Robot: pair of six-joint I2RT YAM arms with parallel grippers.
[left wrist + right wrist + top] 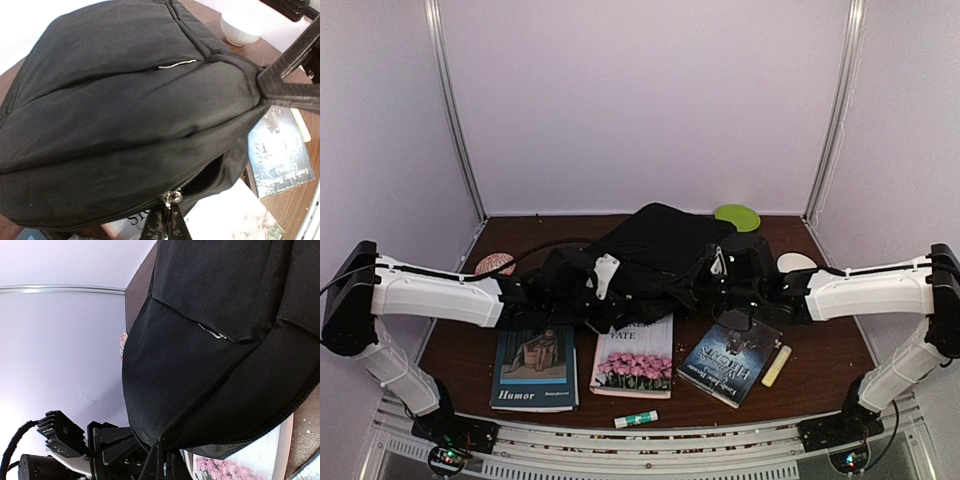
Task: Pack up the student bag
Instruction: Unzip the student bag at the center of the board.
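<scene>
At the middle of the counter [830, 345] we see the bag [655, 245], slumped between both arms. Our left fingers [156, 226], on its nine o'clock side, are closed on the fabric right at the zip pull [172, 196]. Our right fingers [152, 465], on its three o'clock side, are pinched shut on the bag's edge. At six o'clock of the bag lie three books: Humor [533, 368], a flowered one [633, 362] with its top hidden by the bag, and a dark one [730, 362]. A green disc [737, 216] sits at one o'clock and a white bowl [796, 262] at three.
</scene>
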